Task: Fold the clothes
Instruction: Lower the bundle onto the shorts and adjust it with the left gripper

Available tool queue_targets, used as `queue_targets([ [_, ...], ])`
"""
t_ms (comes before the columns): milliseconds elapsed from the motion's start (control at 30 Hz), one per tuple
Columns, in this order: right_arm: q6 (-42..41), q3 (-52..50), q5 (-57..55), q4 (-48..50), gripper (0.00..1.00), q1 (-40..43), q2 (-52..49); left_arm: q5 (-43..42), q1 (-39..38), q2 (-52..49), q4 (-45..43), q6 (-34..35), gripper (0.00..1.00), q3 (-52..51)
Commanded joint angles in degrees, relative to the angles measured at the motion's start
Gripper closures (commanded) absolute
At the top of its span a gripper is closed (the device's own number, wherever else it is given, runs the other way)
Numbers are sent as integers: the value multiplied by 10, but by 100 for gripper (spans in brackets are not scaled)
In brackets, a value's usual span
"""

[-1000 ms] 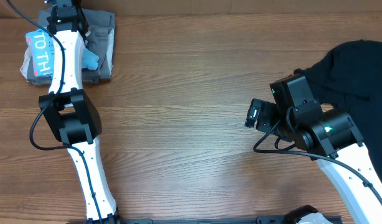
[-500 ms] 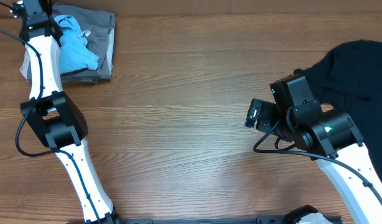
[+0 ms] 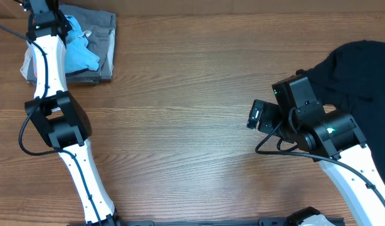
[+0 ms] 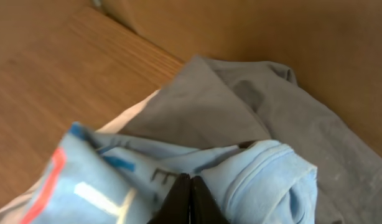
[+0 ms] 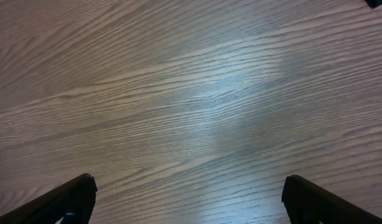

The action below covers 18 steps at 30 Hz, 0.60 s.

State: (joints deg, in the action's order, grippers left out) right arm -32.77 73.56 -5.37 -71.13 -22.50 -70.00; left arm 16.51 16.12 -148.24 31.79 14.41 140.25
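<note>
Left gripper [image 4: 191, 182] is pressed together, pinching a fold of the blue shirt [image 4: 265, 174], which lies bunched on a grey garment [image 4: 241, 106] at the table's [image 3: 192, 81] far left corner; right gripper [image 5: 190, 190] is spread wide above the wood, touching nothing; black shirt [image 3: 362, 69] lies beside its arm.

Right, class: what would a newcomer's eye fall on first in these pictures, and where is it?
Most striking is the crumpled light blue T-shirt in the far left corner, lying on a grey garment and pinched by the shut left fingers. Next comes the black T-shirt, heaped at the right edge of the table. The right fingers hang wide open over bare wood.
</note>
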Motion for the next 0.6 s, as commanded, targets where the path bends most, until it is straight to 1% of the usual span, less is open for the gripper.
queue_targets([
  [0, -1, 3, -6, 3, 0, 1, 0, -52, -1, -23, -15, -16, 96, 5],
  [167, -1, 3, -6, 3, 0, 1, 0, -103, -10, -24, -20, -23, 96, 5],
  [333, -1, 3, -6, 3, 0, 1, 0, -116, -30, -24, -12, -31, 96, 5],
  [467, -1, 3, -6, 3, 0, 1, 0, -160, -46, -24, -10, -65, 95, 5],
  [567, -1, 3, -6, 3, 0, 1, 0, -160, -52, -24, -1, -71, 96, 2],
])
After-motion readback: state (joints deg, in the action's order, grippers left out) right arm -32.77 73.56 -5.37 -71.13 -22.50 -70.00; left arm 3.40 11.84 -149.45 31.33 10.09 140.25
